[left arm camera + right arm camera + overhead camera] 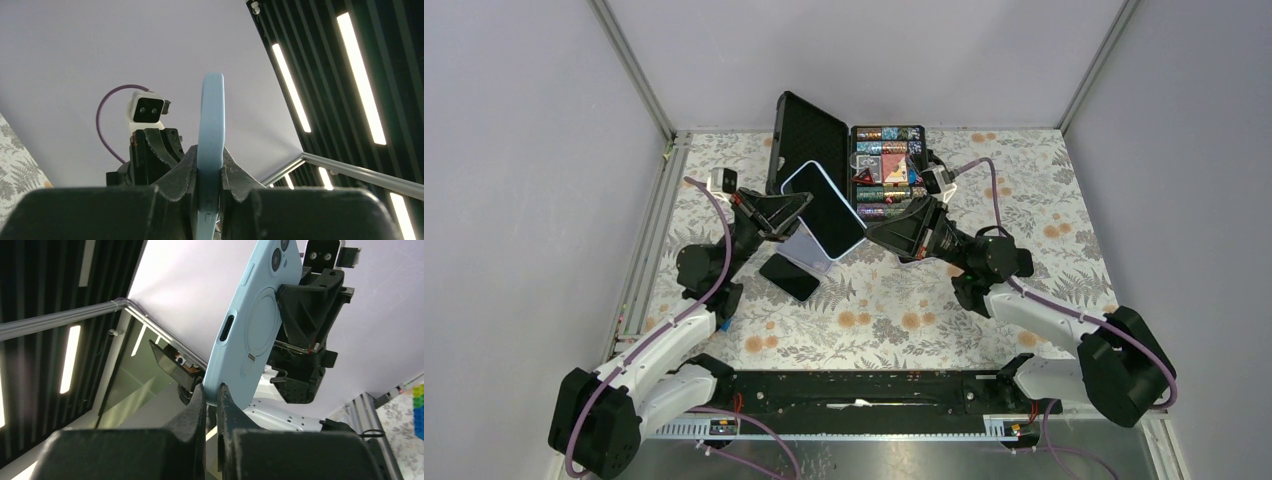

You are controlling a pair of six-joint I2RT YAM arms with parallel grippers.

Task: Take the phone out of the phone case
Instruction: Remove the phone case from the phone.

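The phone [822,205], black screen up, sits in its light-blue phone case [848,250] and is held tilted above the table between both arms. My left gripper [796,206] is shut on the case's left long edge; in the left wrist view the blue edge [210,120] stands upright between my fingers [210,172]. My right gripper [872,233] is shut on the case's lower right corner. The right wrist view shows the case's back [257,315], with its camera holes and ring, rising from my pinched fingers [212,392].
A second black phone [789,276] lies on the floral cloth below the held one, next to a pale lavender flat object [807,250]. Behind stands an open black box [809,135] with colourful items [886,170]. Walls close in the left, back and right.
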